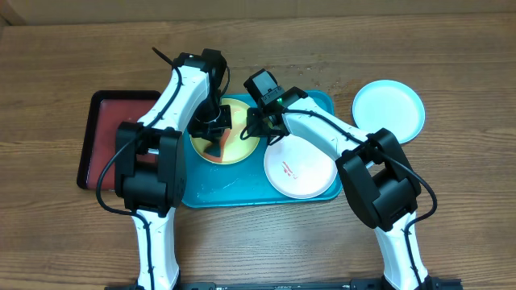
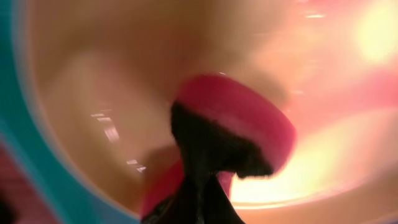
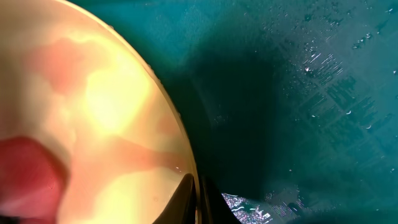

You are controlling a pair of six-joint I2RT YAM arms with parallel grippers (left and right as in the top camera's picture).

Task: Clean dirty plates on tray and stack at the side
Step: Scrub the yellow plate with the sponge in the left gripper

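The yellow-green plate (image 1: 242,147) lies at the left of the turquoise tray (image 1: 222,193). My left gripper (image 1: 211,129) is shut on a red sponge (image 1: 216,148) and presses it on this plate. The left wrist view shows the sponge (image 2: 236,112) on the plate (image 2: 93,93), close and blurred. My right gripper (image 1: 256,122) is shut on the plate's right rim, and its fingers (image 3: 196,196) pinch the rim edge (image 3: 93,93) over the wet tray (image 3: 298,93). A white plate (image 1: 300,167) with a red smear lies on the tray's right. A pale blue plate (image 1: 388,110) lies on the table to the right of the tray.
A smaller dark red, black-rimmed tray (image 1: 105,137) lies against the turquoise tray's left side. The wooden table runs all round. The left arm reaches over the tray's left side, the right arm over its right side to the middle.
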